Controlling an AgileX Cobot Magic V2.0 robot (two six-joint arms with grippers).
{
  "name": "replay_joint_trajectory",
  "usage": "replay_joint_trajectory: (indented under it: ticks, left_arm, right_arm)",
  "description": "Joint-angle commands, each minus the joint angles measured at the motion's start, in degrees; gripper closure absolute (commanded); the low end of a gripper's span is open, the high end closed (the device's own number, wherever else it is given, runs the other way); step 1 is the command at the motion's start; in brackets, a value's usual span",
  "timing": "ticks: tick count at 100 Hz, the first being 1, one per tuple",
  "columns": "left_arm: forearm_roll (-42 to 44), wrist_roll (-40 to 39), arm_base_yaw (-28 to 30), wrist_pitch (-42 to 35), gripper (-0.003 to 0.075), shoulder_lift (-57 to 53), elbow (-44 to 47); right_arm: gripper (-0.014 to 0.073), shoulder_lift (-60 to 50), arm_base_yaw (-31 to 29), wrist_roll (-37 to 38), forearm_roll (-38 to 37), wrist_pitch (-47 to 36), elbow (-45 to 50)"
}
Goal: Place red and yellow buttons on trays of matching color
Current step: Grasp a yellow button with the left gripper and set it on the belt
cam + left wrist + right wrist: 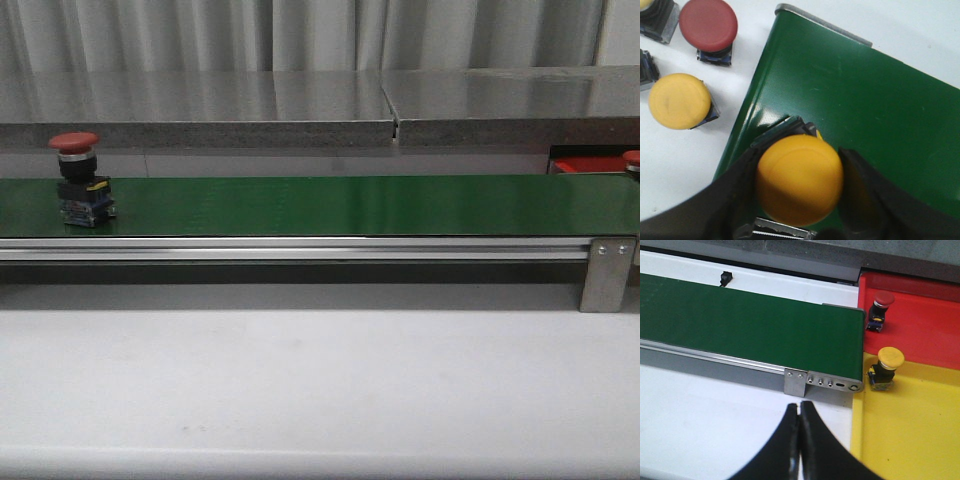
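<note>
Belt (855, 115) under left gripper (800, 185); trays ahead of right gripper (800, 415).
Yellow tray (910, 430) and red tray (925, 325) each hold a matching button. Left gripper grips yellow button (800, 180); right gripper closed, empty.

Upright red button (78, 178) on belt (350, 205)

This is looking like a factory-style test cell or automation lab. A long green conveyor belt (330, 205) on an aluminium rail (300, 249) is running across the middle of the front view, over a plain white tabletop (320, 390). Grey stone-like slabs (300, 100) and a pale curtain (300, 35) are closing off the upper part of the frame.
</note>
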Motion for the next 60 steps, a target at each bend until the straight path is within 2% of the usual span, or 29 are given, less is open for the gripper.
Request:
replay_joint_trajectory:
  ticks: [1,7,15,24,34,51,60]
  left_arm:
    - [-1.9,-0.1,-0.3,-1.5,0.0477,-2.6,-1.5]
    - [-1.9,-0.1,-0.3,-1.1,0.0378,-2.4,-1.5]
    - [-1.9,-0.1,-0.3,-1.0,0.0185,-2.3,-1.5]
    - [-2.1,-0.1,-0.3,-1.0,0.0107,-2.3,-2.0]
    - [-3.0,0.3,-0.3,-1.0,0.0127,-2.9,-3.0]
    - [-7.8,6.3,-0.3,-1.0,0.0183,-6.1,-3.6]
    - [-7.8,7.2,-0.6,-0.4,0.0256,-8.1,-3.6]
  right_arm:
    - [0.0712,0.0,0.1,-0.4,0.8,-3.8,-1.5]
    - [0.0712,0.0,0.1,-0.4,0.8,-3.8,-1.5]
    - [0.0712,0.0,0.1,-0.4,0.8,-3.8,-1.5]
    - [0.0712,0.0,0.1,-0.4,0.8,-3.8,-1.5]
    - [0.0712,0.0,0.1,-0.4,0.8,-3.8,-1.5]
    - [0.0712,0.0,0.1,-0.4,0.8,-3.8,-1.5]
    - [0.0712,0.0,0.1,-0.4,0.8,-3.8,-1.5]
